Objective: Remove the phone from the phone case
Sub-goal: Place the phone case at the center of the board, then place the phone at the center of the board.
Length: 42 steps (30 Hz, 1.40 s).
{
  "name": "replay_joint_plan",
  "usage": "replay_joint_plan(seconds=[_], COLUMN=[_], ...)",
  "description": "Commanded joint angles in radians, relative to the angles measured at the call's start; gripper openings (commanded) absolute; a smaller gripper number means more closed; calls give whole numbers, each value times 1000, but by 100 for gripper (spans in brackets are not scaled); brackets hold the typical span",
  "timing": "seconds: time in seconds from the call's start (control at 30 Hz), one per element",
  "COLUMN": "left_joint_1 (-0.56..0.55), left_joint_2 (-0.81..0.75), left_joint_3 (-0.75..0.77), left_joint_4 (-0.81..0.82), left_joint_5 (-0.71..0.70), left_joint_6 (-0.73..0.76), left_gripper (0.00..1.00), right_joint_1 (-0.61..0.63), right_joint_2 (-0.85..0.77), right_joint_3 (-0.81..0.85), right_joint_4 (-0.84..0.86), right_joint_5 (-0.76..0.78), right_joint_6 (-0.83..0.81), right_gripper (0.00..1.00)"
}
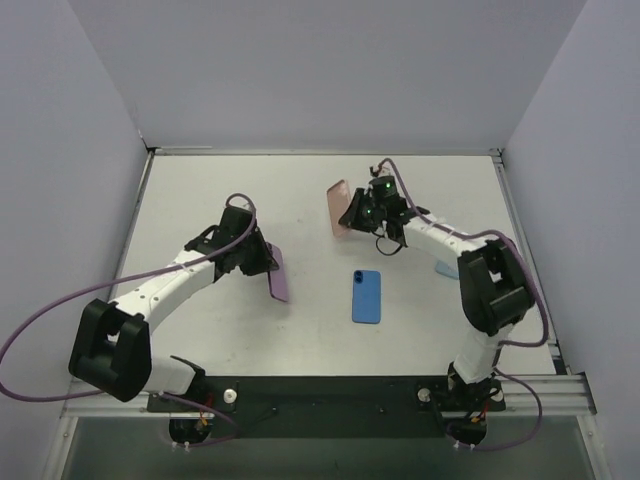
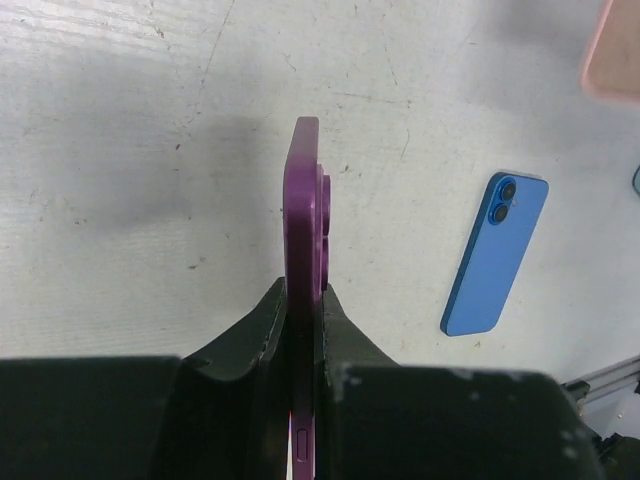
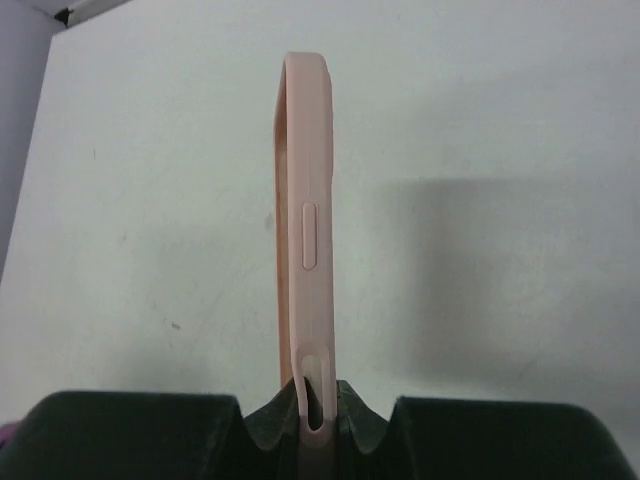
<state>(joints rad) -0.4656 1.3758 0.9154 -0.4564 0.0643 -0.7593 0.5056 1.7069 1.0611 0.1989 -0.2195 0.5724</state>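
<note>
Your left gripper (image 2: 300, 300) is clamped narrowly on a purple phone (image 2: 305, 220), held on edge off the table (image 1: 200, 190) to the left of the blue phone (image 1: 367, 296). The camera bump faces that blue phone. Your right gripper (image 3: 312, 385) is pinched on the bottom end of a pink case (image 3: 305, 230), also on edge, beyond the blue phone and slightly left of it. The case looks thin and hollow from the wrist view, so I judge it empty, with the purple phone probably the one it belonged to, though you can't confirm that here. Holding each piece by one end keeps the two well apart and clear of the blue phone, which lies flat between the arms with nothing touching it.
</note>
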Motion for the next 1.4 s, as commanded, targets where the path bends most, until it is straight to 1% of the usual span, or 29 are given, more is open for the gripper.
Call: replay_joint_plan(seconds=[0.0,0.07,0.13,0.17,0.23,0.27,0.3,0.4,0.47,0.5,0.53,0.57,0.6,0.67,0.7,0.73,0.8,0.83,0.87,0.93,1.0,1.03,1.07,1.1,1.13,1.17,1.23,1.27,1.37], left_joint_1=[50,54,54,54,54,54,54,54,53,53,53,53,51,51,50,50,45,44,44,42,42,42,42,42,42,42,42,42,42], left_joint_2=[-23,-30,-38,-40,-35,-32,-26,6,40,55,81,95,106,140,150,173,196,221,232,265,279,290,293,296,295,295,281,275,243], left_joint_3=[-42,-68,-84,-101,-111,-122,-127,-142,-150,-148,-147,-148,-148,-151,-150,-145,-133,-125,-112,-99,-85,-84,-82,-81,-79,-78,-75,-73,-55], left_joint_4=[128,188,231,272,307,336,349,390,418,420,423,432,441,490,499,513,510,490,484,458,420,400,394,383,368,355,329,318,263], left_joint_5=[178,215,273,302,330,347,356,374,384,384,387,391,396,413,417,422,422,420,417,414,393,385,370,364,358,342,330,310,270], left_joint_6=[29,17,5,-5,-12,-20,-20,-26,-25,-20,-17,-15,-17,-28,-31,-31,-32,-29,-20,-11,5,9,15,17,20,26,38,43,67], left_gripper=[0,0,0,0,0,0,0,0,0,0,0,0,0,0,0,0,0,0,0,1,11,25,32,46,56,71,86,92,93], right_joint_1=[-99,-130,-145,-147,-154,-159,-159,-160,-167,-167,-167,-168,-167,-164,-164,-164,-161,-157,-154,-142,-138,-133,-130,-125,-119,-116,-105,-99,-90], right_joint_2=[183,256,290,313,327,327,323,280,235,215,194,150,125,42,14,-40,-91,-139,-163,-228,-265,-300,-314,-329,-361,-377,-427,-443,-496], right_joint_3=[176,262,318,332,356,362,362,347,318,304,281,260,216,162,104,80,31,-19,-42,-116,-156,-170,-196,-205,-213,-231,-248,-254,-279], right_joint_4=[24,5,-30,-41,-87,-114,-130,-196,-263,-279,-286,-302,-312,-320,-322,-322,-331,-335,-340,-345,-361,-374,-397,-407,-418,-432,-444,-455,-476], right_joint_5=[-173,-192,-187,-182,-175,-155,-140,-32,24,96,127,159,234,311,356,365,378,379,381,397,401,408,413,414,420,425,434,442,453], right_joint_6=[98,132,142,142,139,129,121,86,77,70,69,66,66,69,69,70,70,72,70,69,67,69,67,69,69,64,61,61,63], right_gripper=[0,0,9,15,33,39,49,61,63,63,67,67,68,68,69,69,69,69,92,92,93,93,93,93,93,93,93,93,93])
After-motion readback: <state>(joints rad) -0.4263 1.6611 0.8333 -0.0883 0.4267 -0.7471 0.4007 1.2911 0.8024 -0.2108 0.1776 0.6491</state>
